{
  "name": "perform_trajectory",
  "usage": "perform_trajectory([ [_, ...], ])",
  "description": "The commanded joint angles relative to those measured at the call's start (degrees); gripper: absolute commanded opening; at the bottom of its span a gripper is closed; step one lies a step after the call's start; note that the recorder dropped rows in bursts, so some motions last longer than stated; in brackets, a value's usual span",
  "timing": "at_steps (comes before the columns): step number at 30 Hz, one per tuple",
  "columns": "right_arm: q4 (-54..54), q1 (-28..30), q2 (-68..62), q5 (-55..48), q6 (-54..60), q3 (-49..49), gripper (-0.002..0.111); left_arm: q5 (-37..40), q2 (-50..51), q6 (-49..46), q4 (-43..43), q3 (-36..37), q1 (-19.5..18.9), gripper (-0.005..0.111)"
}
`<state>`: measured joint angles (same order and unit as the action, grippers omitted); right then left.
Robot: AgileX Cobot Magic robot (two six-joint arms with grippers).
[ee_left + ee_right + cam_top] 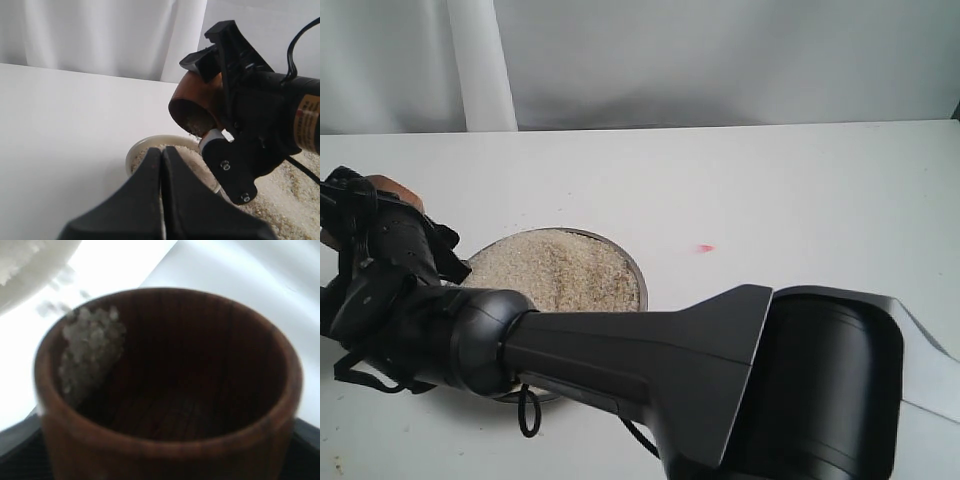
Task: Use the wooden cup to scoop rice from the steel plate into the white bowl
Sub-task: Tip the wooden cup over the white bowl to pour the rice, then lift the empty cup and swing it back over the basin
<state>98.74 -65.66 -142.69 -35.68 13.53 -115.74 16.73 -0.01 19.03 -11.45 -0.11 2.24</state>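
Observation:
The steel plate [632,262] lies on the white table, heaped with rice [560,268]. My right gripper [380,215] has reached across to the far left and is shut on the wooden cup [392,186]. In the left wrist view the cup [192,102] hangs tilted, mouth down, over the white bowl [133,154], which holds rice [196,164]. From the right wrist camera the cup [165,445] is nearly empty, with a patch of grains [90,347] clinging inside and loose grains falling toward the bowl [42,260]. My left gripper [162,150] is shut on nothing, close to the bowl.
My right arm's large black forearm [720,360] crosses the front of the table and hides the bowl in the exterior view. A small red mark [705,248] sits on the table to the right of the plate. A pale curtain hangs behind.

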Motion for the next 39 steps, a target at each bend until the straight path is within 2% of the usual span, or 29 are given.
perform_trajectory([
  [1,1.21,0.50,0.44,0.54,-2.27,-3.05,0.000,-0.41,0.01,0.25,0.04,0.11,0.09,0.000],
  [28,1.21,0.50,0.11,-1.66,1.78,-1.35,0.000,-0.41,0.01,0.25,0.04,0.11,0.09,0.000],
  [31,1.21,0.50,0.36,-2.22,-3.36,-1.35,0.000,-0.41,0.01,0.25,0.04,0.11,0.09,0.000],
  [34,1.21,0.50,2.27,-3.85,-17.26,-1.35,0.000,-0.41,0.01,0.25,0.04,0.11,0.09,0.000],
  [36,-5.17,0.60,4.47,-2.45,-22.67,-1.35,0.000,-0.41,0.01,0.25,0.04,0.11,0.09,0.000],
  [39,-23.46,1.96,9.34,4.34,-22.78,-1.35,0.000,-0.41,0.01,0.25,0.04,0.11,0.09,0.000],
])
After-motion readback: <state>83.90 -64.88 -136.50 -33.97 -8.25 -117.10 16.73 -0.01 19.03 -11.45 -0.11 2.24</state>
